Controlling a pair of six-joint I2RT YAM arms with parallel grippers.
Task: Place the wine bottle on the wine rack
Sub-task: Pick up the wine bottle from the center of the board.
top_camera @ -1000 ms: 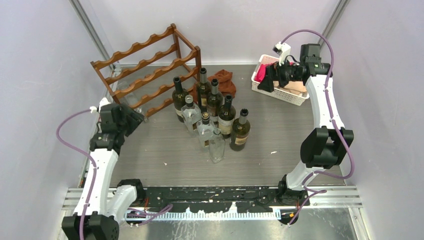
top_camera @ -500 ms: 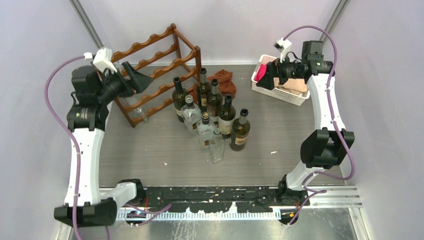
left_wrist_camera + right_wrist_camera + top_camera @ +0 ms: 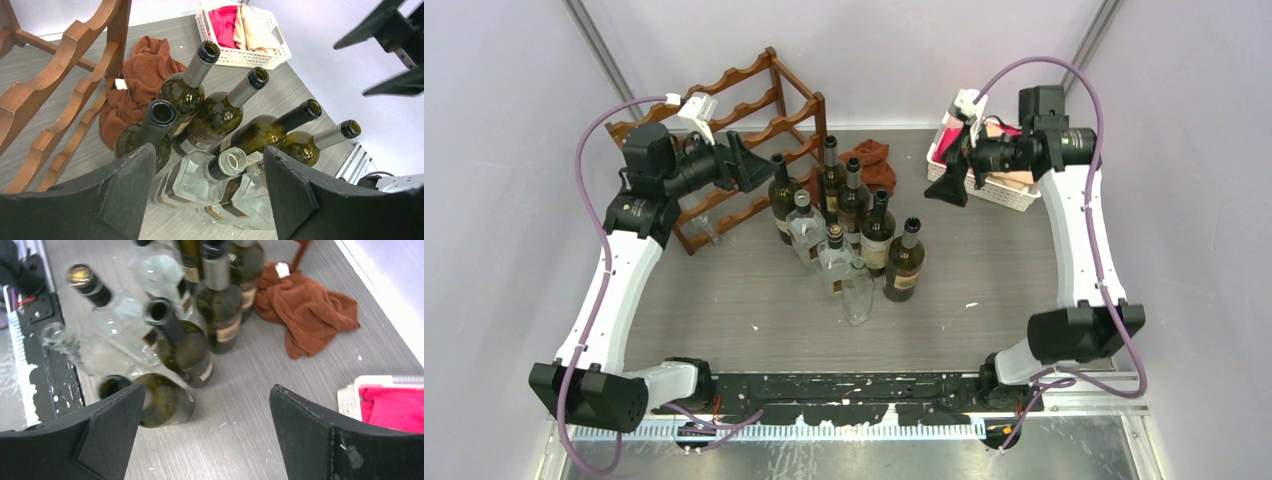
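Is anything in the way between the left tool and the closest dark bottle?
Nothing visible does. The open left tool hovers right beside the nearest dark bottle, with only air between them. The wine rack stands just behind the tool.

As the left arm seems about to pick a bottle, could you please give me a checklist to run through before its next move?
1. Left gripper open and empty: ok.
2. Right gripper open, empty, off by the white basket: ok.
3. Dark bottle nearest the left gripper standing upright: ok.
4. Room around that bottle's neck for the fingers: ok, though the bottle cluster is packed tight.
5. Wine rack upright, top rails free of bottles: ok.
6. Lower rack tiers free: not ok, a clear glass bottle lies in one of them.
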